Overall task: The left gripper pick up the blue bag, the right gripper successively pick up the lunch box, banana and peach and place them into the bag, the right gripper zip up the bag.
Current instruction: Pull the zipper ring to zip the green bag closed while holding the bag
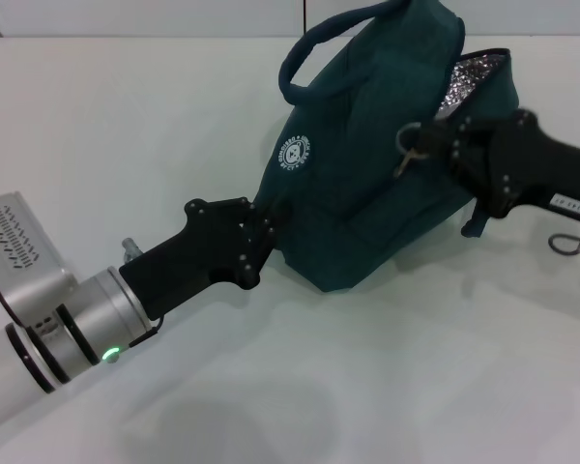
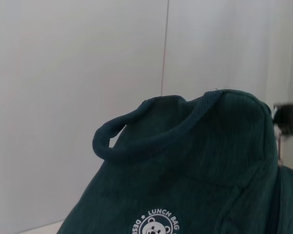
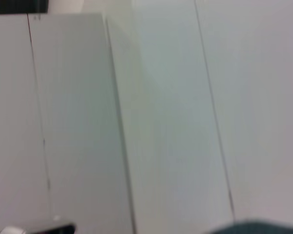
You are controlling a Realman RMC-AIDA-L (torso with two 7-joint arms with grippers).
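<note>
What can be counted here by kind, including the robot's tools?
Blue lunch bag: 1
Tools: 2, the left tool at the bag's lower left side, the right tool at its zipper side
Lunch box, banana, peach: 0 visible
Total: 3

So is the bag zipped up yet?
Not fully. The bag gapes at its top right, showing silver lining, with the right hand there.

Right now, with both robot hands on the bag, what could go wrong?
The left gripper only touches the lower left side of the blue bag, so the bag might slip or tip over. The right gripper is at the zipper pull, and the silver lining shows the top is still partly open; pulling too hard could drag the whole bag rather than close it.
</note>
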